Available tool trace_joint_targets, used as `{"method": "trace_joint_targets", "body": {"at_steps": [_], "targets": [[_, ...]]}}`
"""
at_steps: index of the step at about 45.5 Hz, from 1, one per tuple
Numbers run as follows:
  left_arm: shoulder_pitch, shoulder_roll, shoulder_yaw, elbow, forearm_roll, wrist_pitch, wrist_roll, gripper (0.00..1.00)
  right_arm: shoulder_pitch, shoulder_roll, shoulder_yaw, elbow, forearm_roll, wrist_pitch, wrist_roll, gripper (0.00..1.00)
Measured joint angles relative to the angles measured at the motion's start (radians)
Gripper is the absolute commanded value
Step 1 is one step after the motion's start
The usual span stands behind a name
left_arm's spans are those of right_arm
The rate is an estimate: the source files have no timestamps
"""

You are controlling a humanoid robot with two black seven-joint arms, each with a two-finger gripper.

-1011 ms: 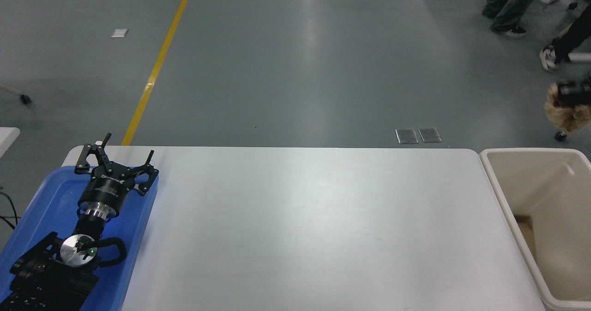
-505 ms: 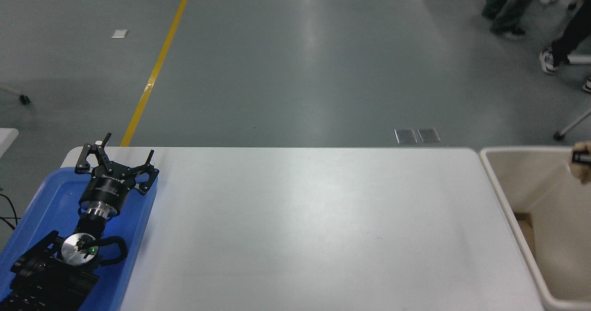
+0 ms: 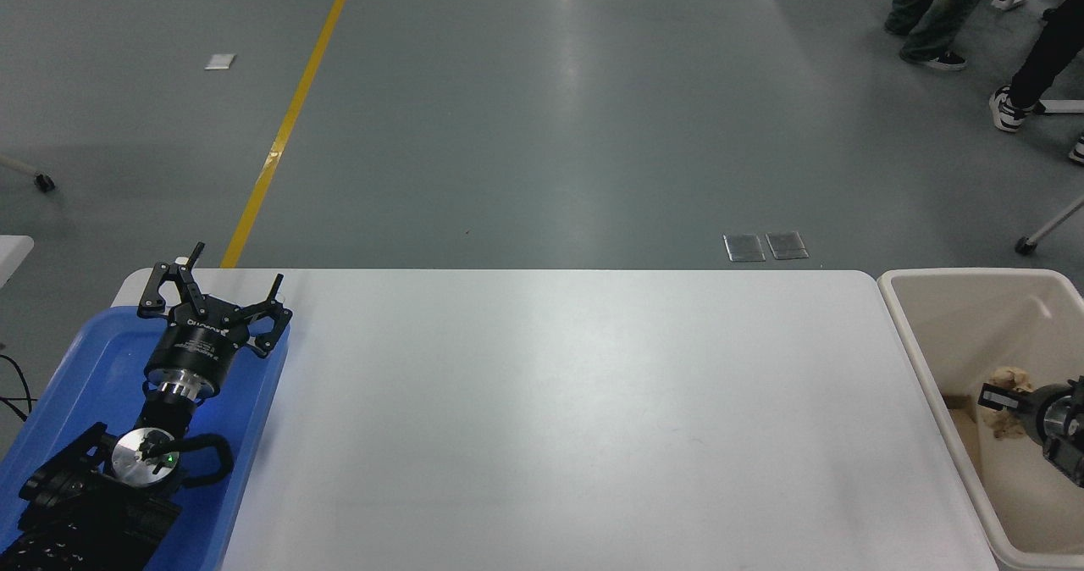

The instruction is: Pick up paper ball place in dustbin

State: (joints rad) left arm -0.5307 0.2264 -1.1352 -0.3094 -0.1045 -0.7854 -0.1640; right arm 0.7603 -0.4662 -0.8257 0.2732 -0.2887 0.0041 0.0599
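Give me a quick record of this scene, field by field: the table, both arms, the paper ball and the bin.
table: white table, bare in the middle
left tool: open, parked over the blue tray at lower left
right tool: enters from the right edge, inside the dustbin's opening, shut on the paper ball
paper ball: tan wad at the tool's tip, within the bin
dustbin: cream, off the table's right end
background: people's legs at upper right

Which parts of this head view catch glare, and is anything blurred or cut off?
Head view: pale glare streaks the floor and sheens the table; sharp throughout; the right pincer, holding the paper ball inside the dustbin, is cropped by the right edge.
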Motion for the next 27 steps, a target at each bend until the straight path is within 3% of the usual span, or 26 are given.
{"method": "trace_joint_targets", "body": {"at_steps": [18,27], "targets": [[0.0,0.0,0.0,0.0,0.0,0.0,0.0,0.99,0.042,-0.035,0.022,0.017,-0.011,0.005,0.002,1.0],[-0.001,0.0,0.001,0.0,0.0,0.0,0.0,0.99,0.163,-0.106,-0.004,0.126,-0.105,0.015,0.003,1.0]]}}
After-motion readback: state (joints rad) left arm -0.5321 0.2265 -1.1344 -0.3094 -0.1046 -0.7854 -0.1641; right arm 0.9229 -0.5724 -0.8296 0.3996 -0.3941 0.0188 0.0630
